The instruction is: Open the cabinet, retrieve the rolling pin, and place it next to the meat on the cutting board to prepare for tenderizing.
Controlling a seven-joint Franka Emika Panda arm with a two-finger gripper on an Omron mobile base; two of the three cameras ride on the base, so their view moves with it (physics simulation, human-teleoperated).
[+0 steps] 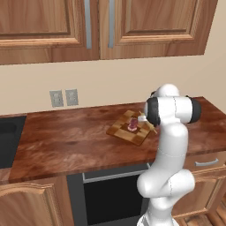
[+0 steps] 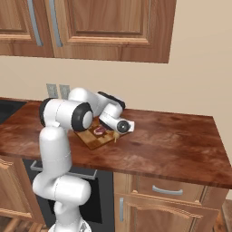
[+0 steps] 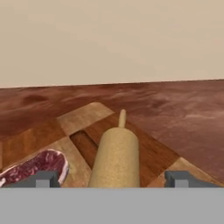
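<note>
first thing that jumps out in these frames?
The rolling pin fills the middle of the hand view, lying on the checkered cutting board between the open gripper's fingertips. The red meat sits just beside it on the board. From the base views, the white arm folds low over the board on the dark brown counter.

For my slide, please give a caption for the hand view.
Open gripper above the rolling pin, lying beside the meat on the cutting board.
</note>
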